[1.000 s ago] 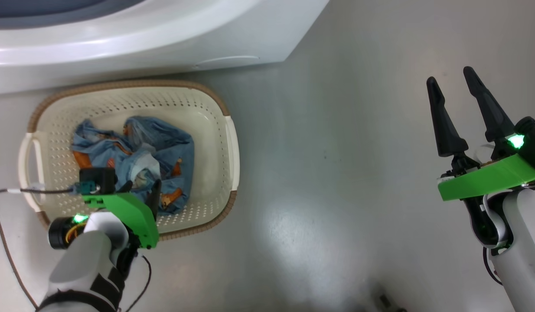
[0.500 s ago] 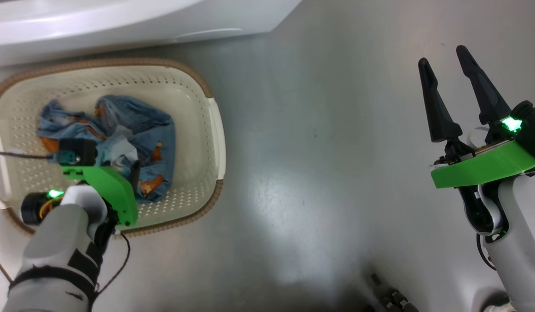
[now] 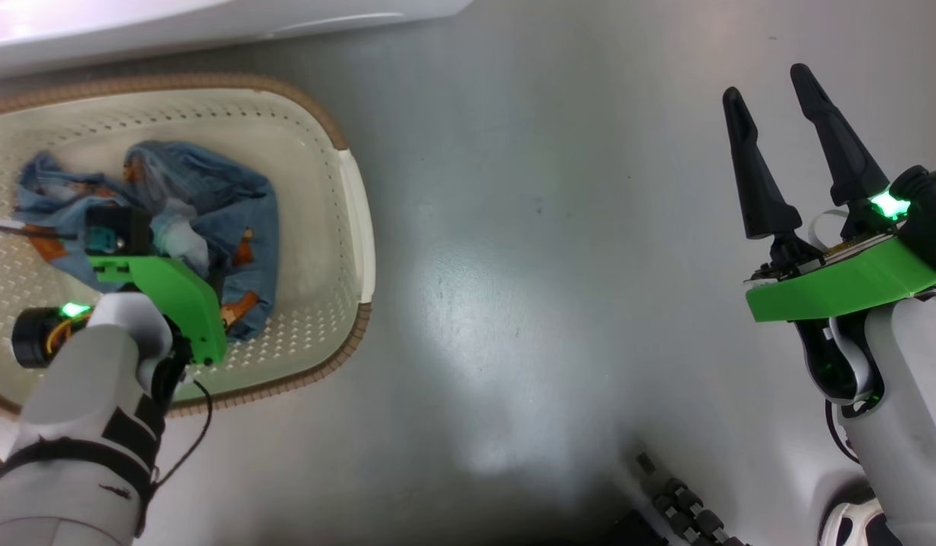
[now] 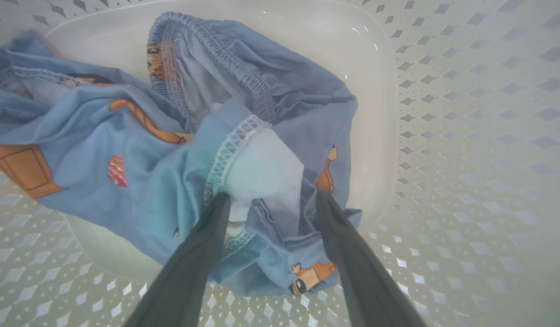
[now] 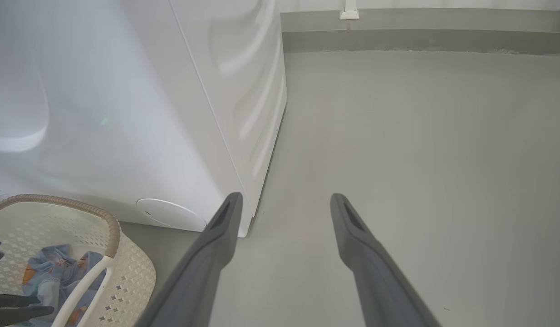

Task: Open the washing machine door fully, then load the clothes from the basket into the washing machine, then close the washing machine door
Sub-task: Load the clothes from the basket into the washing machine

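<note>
The cream basket (image 3: pixel 354 227) with its brown rim stands on the floor in front of the white washing machine (image 3: pixel 210 19). Light blue clothes (image 3: pixel 233 189) with orange prints lie crumpled in it. My left gripper (image 3: pixel 199 262) reaches down into the basket. In the left wrist view it (image 4: pixel 272 196) is open, its tips pressed into the clothes (image 4: pixel 125 150) on either side of a pale whitish fold. My right gripper (image 3: pixel 766 83) hangs open over bare floor far to the right, holding nothing. The washing machine door is out of view.
The right wrist view shows the machine's side and front corner (image 5: pixel 148 113), a round cover (image 5: pixel 171 213) low on its front, the basket (image 5: pixel 112 227) beside it, and grey floor up to the wall base (image 5: pixel 398 32). A dark ribbed cable (image 3: pixel 680 508) lies at the bottom.
The head camera has shifted, sliding basket and machine left and up in the picture. My left gripper has sunk deeper into the basket onto the clothes. Both grippers stay open.
</note>
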